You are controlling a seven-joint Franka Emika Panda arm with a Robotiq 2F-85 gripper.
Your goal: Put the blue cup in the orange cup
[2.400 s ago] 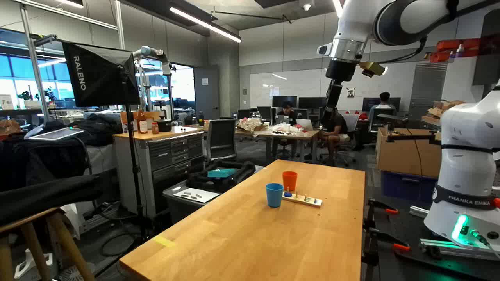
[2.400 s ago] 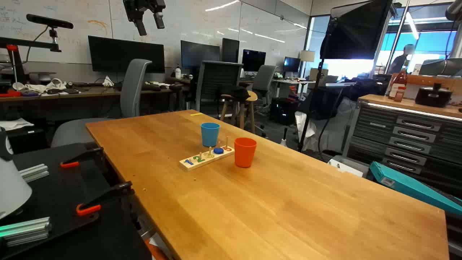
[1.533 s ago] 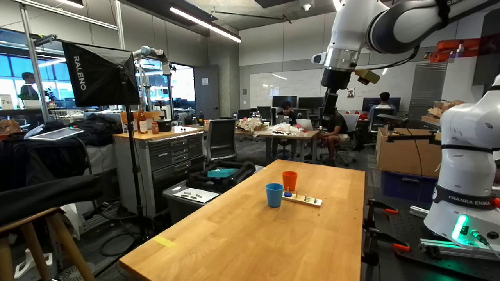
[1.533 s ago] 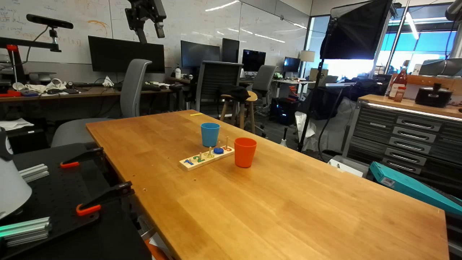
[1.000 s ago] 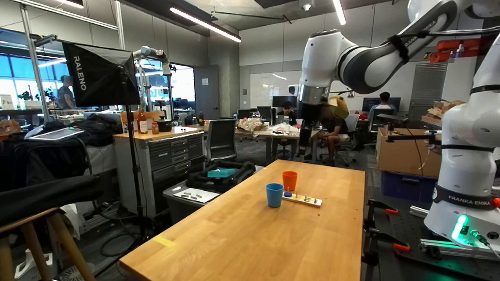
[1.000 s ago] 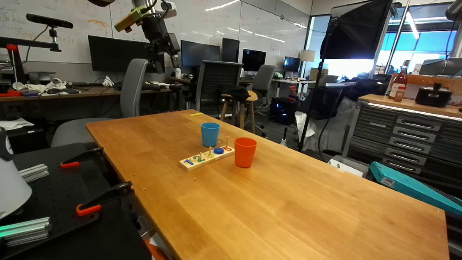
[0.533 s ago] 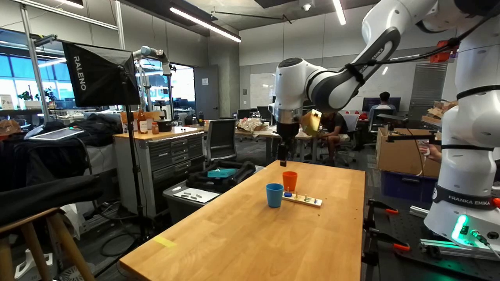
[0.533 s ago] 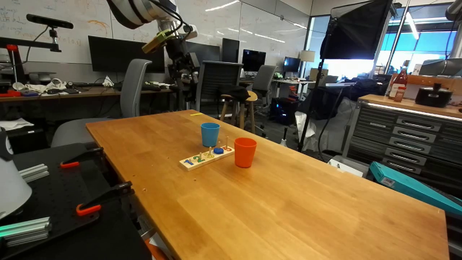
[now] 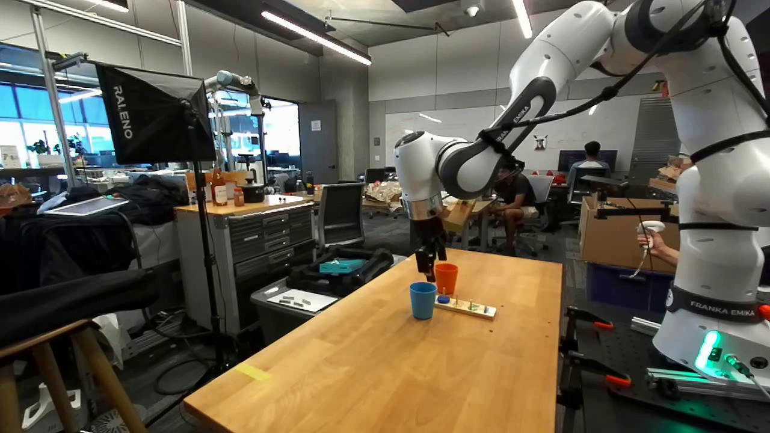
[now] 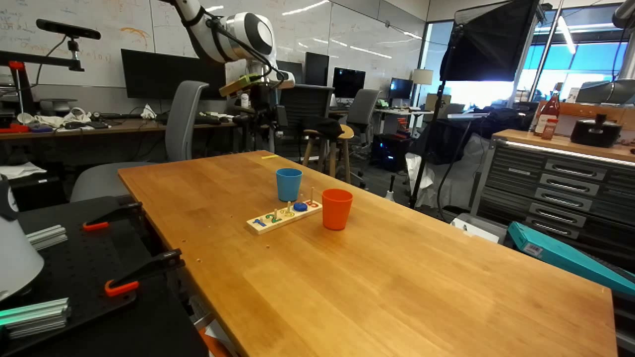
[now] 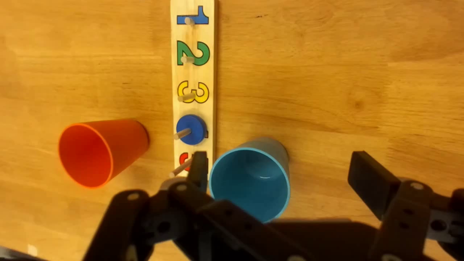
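We find the pincer (image 11: pixel 282 177) spread; the blue cup (image 10: pixel 288 185) stands beside the pegboard (image 11: pixel 195 77) on the worktop (image 10: pixel 421 282), below the fingers (image 11: pixel 371 183) and off-centre, so uncorrected descent could topple it.

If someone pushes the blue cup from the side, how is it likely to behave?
The blue cup is probably light: its rim looks thin and no contents show inside. A high push could tip it, since the base is narrower than the mouth. Once toppled, it may roll in a curve, being round and tapered.
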